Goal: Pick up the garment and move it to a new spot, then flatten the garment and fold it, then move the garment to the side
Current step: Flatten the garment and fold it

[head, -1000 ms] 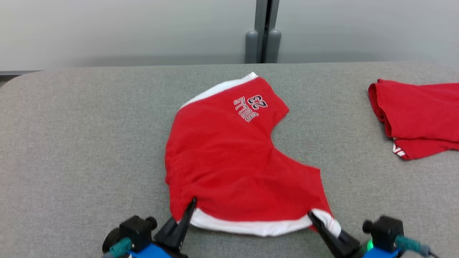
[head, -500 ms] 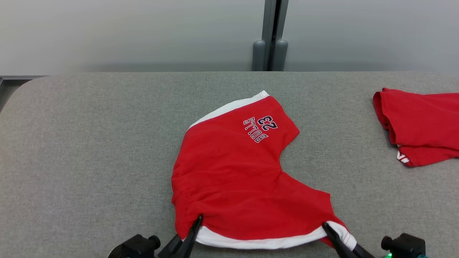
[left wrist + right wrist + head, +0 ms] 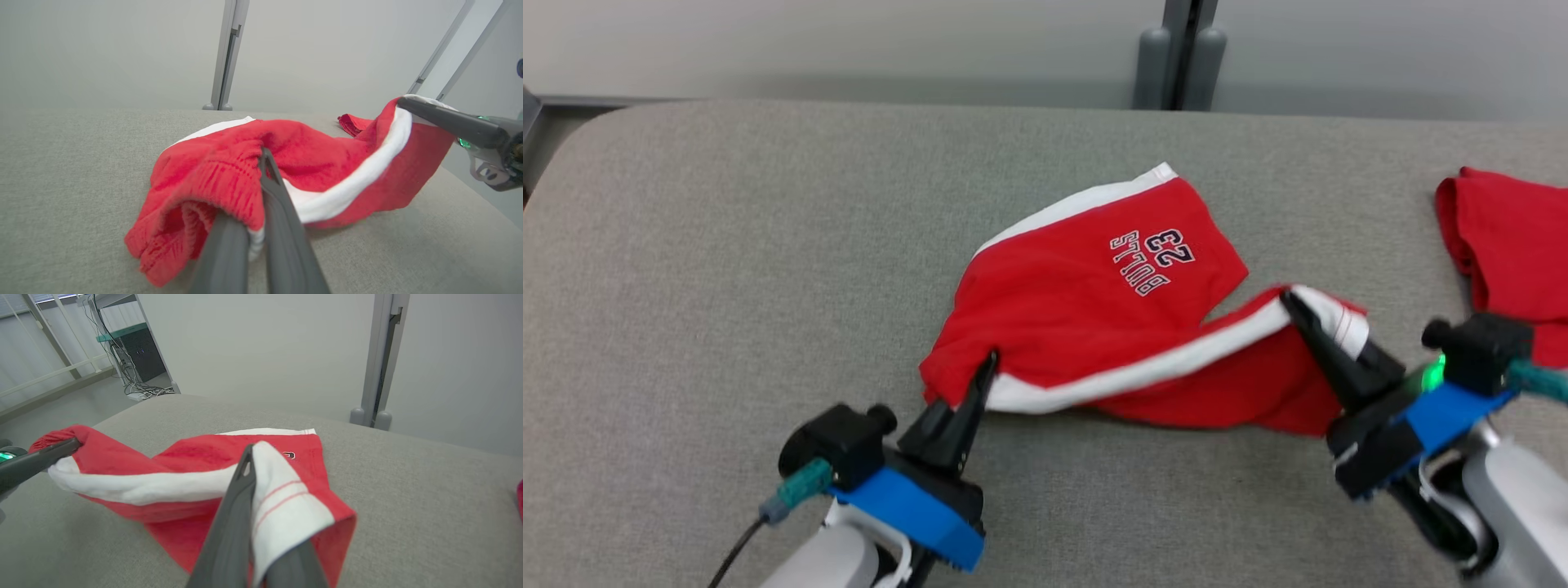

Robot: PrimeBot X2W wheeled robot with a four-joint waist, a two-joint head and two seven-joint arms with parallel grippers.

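Closed grips: left fingers [image 3: 970,400] pinch white band [image 3: 1143,367] of shorts [image 3: 1086,302] at one end; right fingers [image 3: 1323,347] hold other end above table [image 3: 727,245].

Head overhead, wrists low, sharing garment [image 3: 1078,310]

I have lifted the white-banded near hem of the red fabric shorts [image 3: 1094,286] off the grey cloth-covered desk [image 3: 727,245]. My left gripper [image 3: 987,363] and right gripper [image 3: 1290,302] have carried it forward, the right one further. The near half now lifts toward the far half, and my head camera has shifted.
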